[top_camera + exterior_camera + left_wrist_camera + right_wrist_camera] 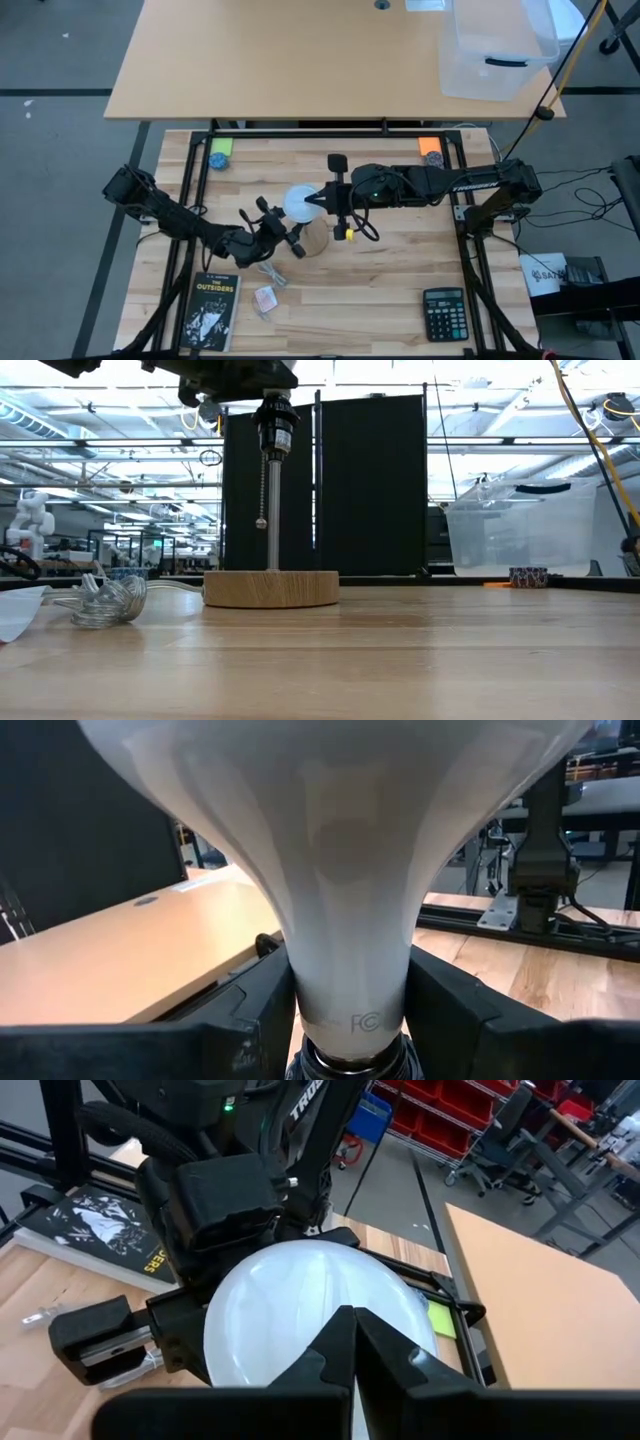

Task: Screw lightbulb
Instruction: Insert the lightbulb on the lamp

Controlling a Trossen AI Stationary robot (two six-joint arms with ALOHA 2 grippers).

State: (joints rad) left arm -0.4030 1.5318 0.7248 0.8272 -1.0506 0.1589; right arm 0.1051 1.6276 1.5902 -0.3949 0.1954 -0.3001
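Observation:
The white lightbulb (pixel 298 203) stands upright, globe up, on the black socket (pixel 275 425) of a lamp with a metal pole and a round wooden base (pixel 270 588). The base also shows in the high view (pixel 316 240), mid-table. My left gripper (pixel 350 1020) reaches in level from the table's left and holds the bulb's (pixel 340 850) narrow neck. My right gripper (pixel 352 1330) comes from the table's right, shut, with its tips at the globe (pixel 260 1320). Seen from above, these tips (pixel 322 203) reach over the globe's middle. My left gripper pinches the bulb's narrow neck (pixel 345 990), just above the socket, between its two fingers (pixel 255 1020), one on each side. The fingers come level from the table's left, across the upright bulb. My right gripper's shut fingertips (pixel 340 1342) lie against the globe's top, slanting down from the table's right.
A book (pixel 210 310) lies at the near left, with a clear, bundled cord (pixel 272 272) and a small packet (pixel 265 298) beside it. A calculator (pixel 443 314) sits at the near right. Green (pixel 221 152) and orange (pixel 430 150) items lie at the far edge. A clear bin (pixel 495 45) stands on the table beyond.

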